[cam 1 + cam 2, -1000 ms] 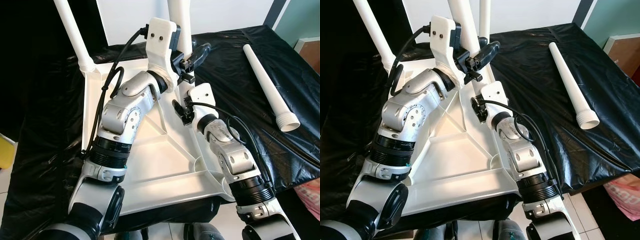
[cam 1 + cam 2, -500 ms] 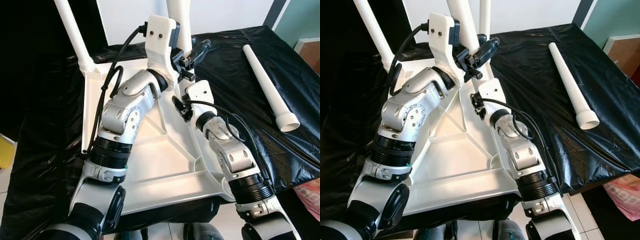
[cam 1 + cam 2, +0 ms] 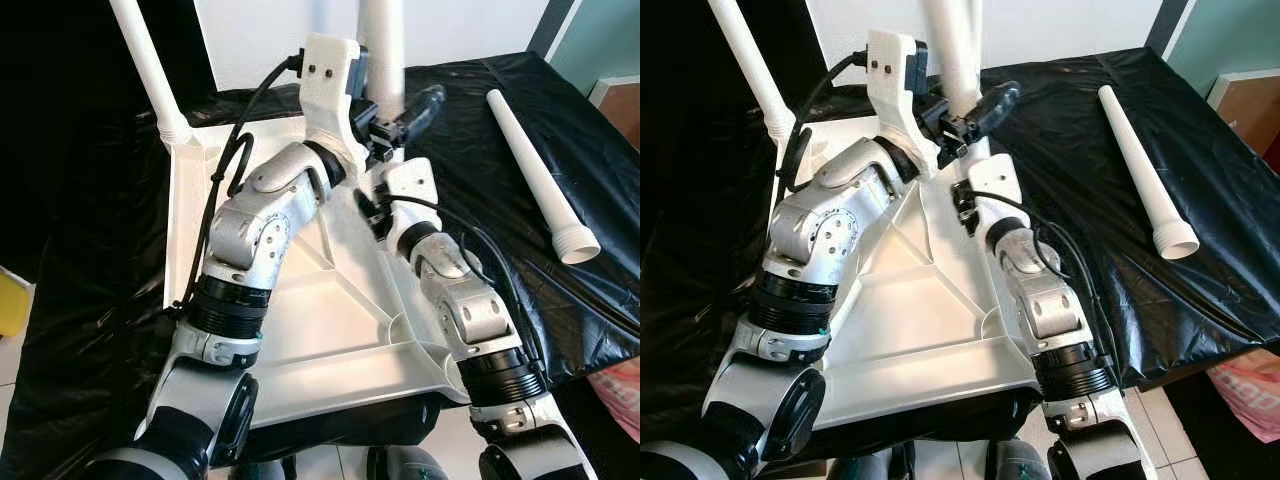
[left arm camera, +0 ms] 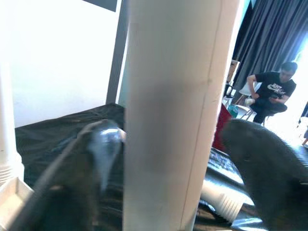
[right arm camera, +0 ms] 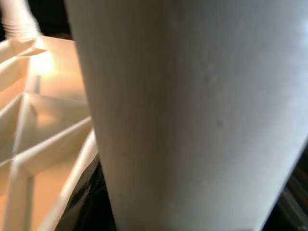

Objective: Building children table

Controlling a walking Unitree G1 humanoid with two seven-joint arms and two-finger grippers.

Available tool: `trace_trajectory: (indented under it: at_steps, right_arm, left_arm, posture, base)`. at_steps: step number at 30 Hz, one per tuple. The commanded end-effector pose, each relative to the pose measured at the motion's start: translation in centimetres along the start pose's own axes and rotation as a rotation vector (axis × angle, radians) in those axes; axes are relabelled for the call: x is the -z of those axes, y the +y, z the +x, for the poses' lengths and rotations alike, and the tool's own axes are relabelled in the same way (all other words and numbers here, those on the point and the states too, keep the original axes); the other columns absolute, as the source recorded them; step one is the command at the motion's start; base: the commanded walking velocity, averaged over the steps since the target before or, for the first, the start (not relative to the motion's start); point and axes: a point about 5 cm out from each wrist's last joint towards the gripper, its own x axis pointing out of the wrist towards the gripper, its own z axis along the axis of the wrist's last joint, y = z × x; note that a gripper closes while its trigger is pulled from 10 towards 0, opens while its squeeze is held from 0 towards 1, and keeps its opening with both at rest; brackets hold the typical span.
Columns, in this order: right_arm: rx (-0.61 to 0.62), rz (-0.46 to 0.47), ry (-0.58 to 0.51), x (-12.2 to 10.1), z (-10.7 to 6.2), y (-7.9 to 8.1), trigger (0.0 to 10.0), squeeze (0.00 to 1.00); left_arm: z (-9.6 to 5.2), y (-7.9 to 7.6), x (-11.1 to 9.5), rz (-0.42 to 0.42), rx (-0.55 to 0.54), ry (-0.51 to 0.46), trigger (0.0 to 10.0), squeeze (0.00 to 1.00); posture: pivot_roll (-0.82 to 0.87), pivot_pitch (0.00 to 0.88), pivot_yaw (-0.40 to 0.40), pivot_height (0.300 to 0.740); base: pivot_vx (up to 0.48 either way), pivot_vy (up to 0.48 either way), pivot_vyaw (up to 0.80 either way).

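1. At a separate upright white leg [image 3: 383, 40] over the right side of the upturned white table panel [image 3: 300, 300], my left tool [image 3: 400, 115] has its black fingers [image 4: 260, 163] on either side of the tube, open around it.
2. My left wrist view looks straight at that leg [image 4: 178, 115], with one dark finger on each side of it and standing clear of it.
3. My right tool [image 3: 375, 195] sits at the lower end of the same leg, just under my left one, and its wrist view is so close to the leg [image 5: 192, 110] that I cannot tell whether its fingers are spread or pressed together.
4. Beside the leg, my right wrist view also catches the ribbed underside of the table panel [image 5: 33, 134].
5. Another white leg [image 3: 148, 70] stands at the far left corner of the panel, leaning a little outward.
6. A loose white leg [image 3: 540, 170] lies well apart to my right on the black sheet [image 3: 480, 150] covering the tabletop, its threaded wide end toward me.
7. The panel lies upside down on that sheet, its ribs and rim facing up, with both my silver arms stretched over it.
8. A person [image 4: 272, 94] in a dark shirt sits far off in the room near dark curtains [image 4: 269, 33].
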Motion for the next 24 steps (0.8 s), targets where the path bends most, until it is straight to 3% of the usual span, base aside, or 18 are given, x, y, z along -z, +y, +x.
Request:
trace_trajectory:
  at_steps: [1, 5, 6, 10, 17, 24]
  right_arm:
    - [0.011, 0.020, -0.007, -0.2, -0.2, -0.1, 10.0, 0.00]
    - [0.035, 0.068, -0.022, -0.3, -0.2, -0.5, 10.0, 0.00]
    - [0.051, 0.080, -0.030, -0.4, -0.2, -0.9, 10.0, 0.00]
    - [0.088, 0.099, -0.038, -0.4, -0.1, -1.7, 10.0, 0.00]
    - [0.183, 0.172, -0.034, -0.2, -0.5, -4.0, 10.0, 0.00]
    - [0.117, 0.277, -0.041, 0.1, -1.2, -3.9, 10.0, 0.00]
  left_arm:
    - [0.1, -0.5, -0.5, 0.004, 0.062, -0.010, 10.0, 1.00]
    - [0.0, 0.0, -0.6, 0.030, 0.022, -0.017, 10.0, 1.00]
    - [-0.1, 0.4, -0.6, 0.057, 0.001, -0.013, 10.0, 0.00]
    - [-0.6, 1.1, -0.5, 0.091, -0.029, -0.010, 10.0, 0.00]
    - [-2.8, 2.5, 0.9, 0.144, -0.069, -0.007, 10.0, 0.00]
    - [-4.5, 3.0, 3.3, 0.181, -0.090, 0.056, 10.0, 0.00]
  posture:
    - [-0.03, 0.120, 0.008, 0.740]
    - [-0.03, 0.115, 0.016, 0.740]
    - [-0.02, 0.110, 0.021, 0.740]
    - [-0.02, 0.105, 0.024, 0.740]
    - [-0.05, 0.096, 0.020, 0.740]
    - [-0.04, 0.074, -0.013, 0.740]
  base:
    - [0.000, 0.000, 0.00]
    - [0.000, 0.000, 0.00]
    - [0.000, 0.000, 0.00]
    - [0.000, 0.000, 0.00]
    - [0.000, 0.000, 0.00]
    - [0.000, 0.000, 0.00]
